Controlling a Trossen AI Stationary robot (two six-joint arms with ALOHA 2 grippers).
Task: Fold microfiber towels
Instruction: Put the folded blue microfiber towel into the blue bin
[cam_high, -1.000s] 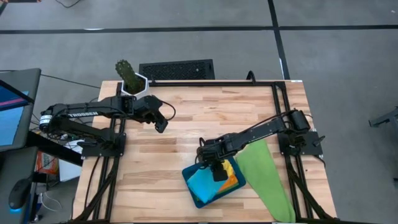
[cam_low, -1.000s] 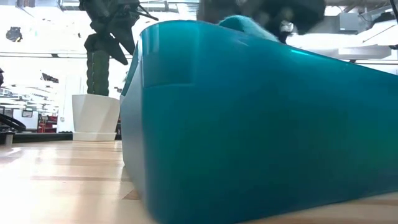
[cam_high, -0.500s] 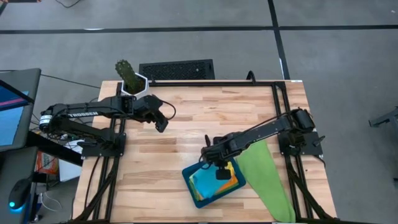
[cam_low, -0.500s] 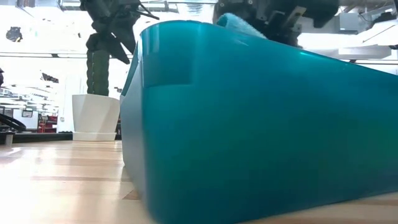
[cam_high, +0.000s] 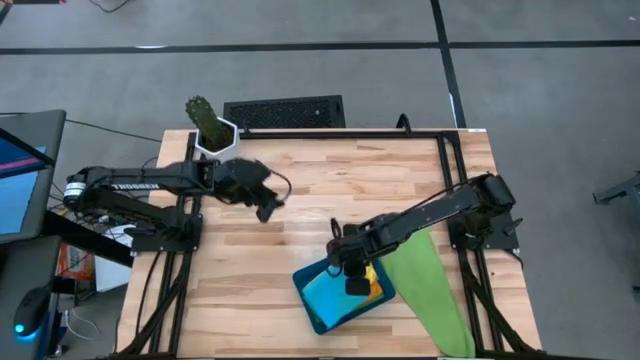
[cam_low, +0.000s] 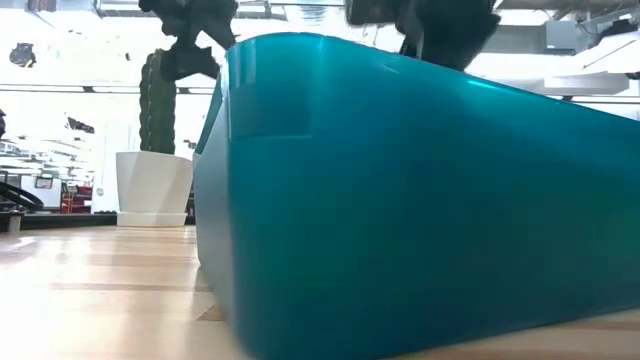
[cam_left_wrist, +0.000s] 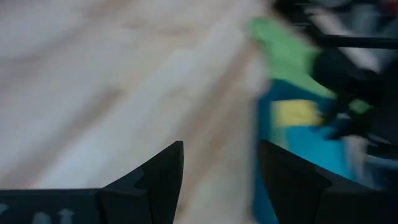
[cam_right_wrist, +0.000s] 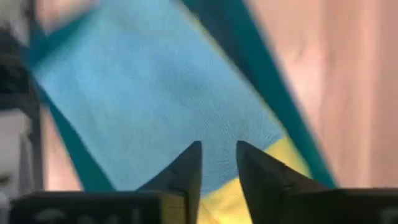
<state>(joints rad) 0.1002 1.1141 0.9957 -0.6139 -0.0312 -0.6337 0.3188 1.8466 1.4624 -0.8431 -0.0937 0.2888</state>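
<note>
The right gripper (cam_high: 355, 286) is seen over the hard dark teal tray (cam_high: 306, 292). Its two dark fingers (cam_right_wrist: 186, 171) are spread only a little, with a thin gap between them. Nothing is pinched in that gap. The tips hang just above the soft sky-blue microfiber towel (cam_right_wrist: 149, 106), which lies on top of the pile inside the tray. A soft yellow microfiber towel (cam_right_wrist: 239, 202) peeks out from under it, and a bit of orange cloth (cam_high: 375, 290) shows at the tray's edge. A long green microfiber towel (cam_high: 425, 285) is spread on the wooden table (cam_high: 330, 185), just beside the tray.

To do this step well, only the blue towel should be pinched, near a corner, so the yellow one is not dragged out too. Then it should be lifted straight up, clear of the tray wall.

The left gripper (cam_left_wrist: 217, 171) waits with fingers about half open, holding nothing, well apart over bare wood near the potted cactus (cam_high: 205, 122).
</note>
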